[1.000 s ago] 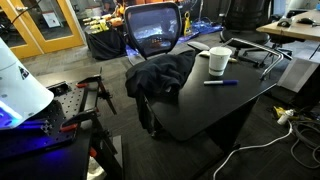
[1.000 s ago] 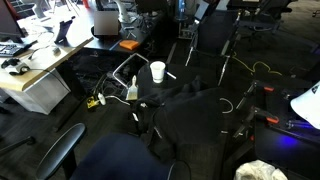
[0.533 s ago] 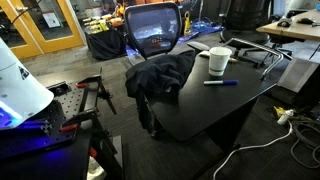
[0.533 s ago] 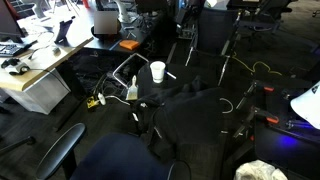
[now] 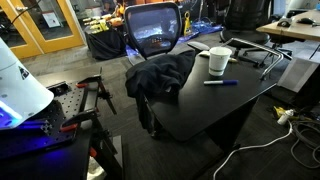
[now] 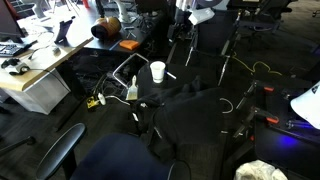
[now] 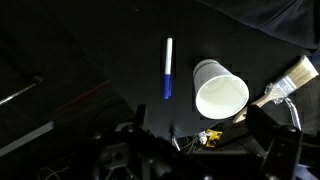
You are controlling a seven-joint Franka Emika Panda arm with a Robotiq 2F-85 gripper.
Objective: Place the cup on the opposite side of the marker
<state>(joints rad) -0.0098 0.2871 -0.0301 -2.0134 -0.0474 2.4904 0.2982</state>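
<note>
One light, crushable paper cup stands beside the marker; pinch its wall gently. The gripper is open.

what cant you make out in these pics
- fingers: wrist view, dark against the black table, cut off by the bottom edge.
- marker: exterior view, too small to tell its cap end.
</note>
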